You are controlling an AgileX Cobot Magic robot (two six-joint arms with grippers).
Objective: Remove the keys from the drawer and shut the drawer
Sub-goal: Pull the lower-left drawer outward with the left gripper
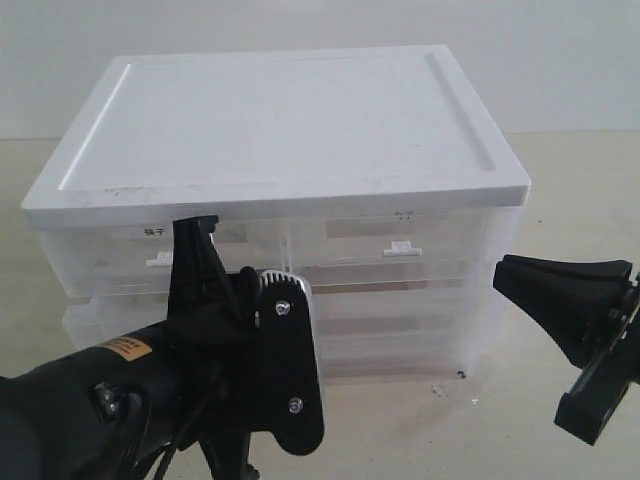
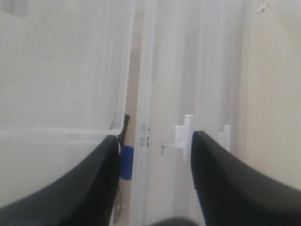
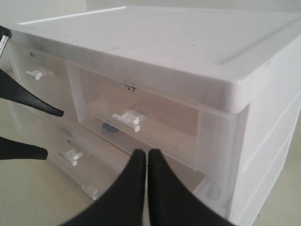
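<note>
Pale beige table [image 1: 560, 170] runs under everything, and a plain white wall [image 1: 300, 25] stands behind it.

The left gripper [image 2: 155, 136] is partly open and holds nothing. Its two black fingers [image 2: 89, 188] stand one above the other, right in front of the see-through drawer fronts on the left side of the drawer box [image 1: 280, 110]. A small white handle [image 2: 186, 136] shows just beside one finger. Close by the other finger the keys [image 2: 126, 162] peek out. You can see a blue fob, a dark bit next to it and some grey metal.

The keys lie inside the wide drawer below the top row. They sit low down, near the middle of the box, behind the clear front. I cannot tell if that drawer is pulled out a little or pushed all the way in.

The right gripper [image 3: 147, 157] is squeezed tight. Its two fingers press together with nothing between them. It hangs near the right side of the box, not touching it, and points toward the drawers.

The box is white with a thick flat lid. Its drawers sit in rows, two side by side at the top and wide ones below.
</note>
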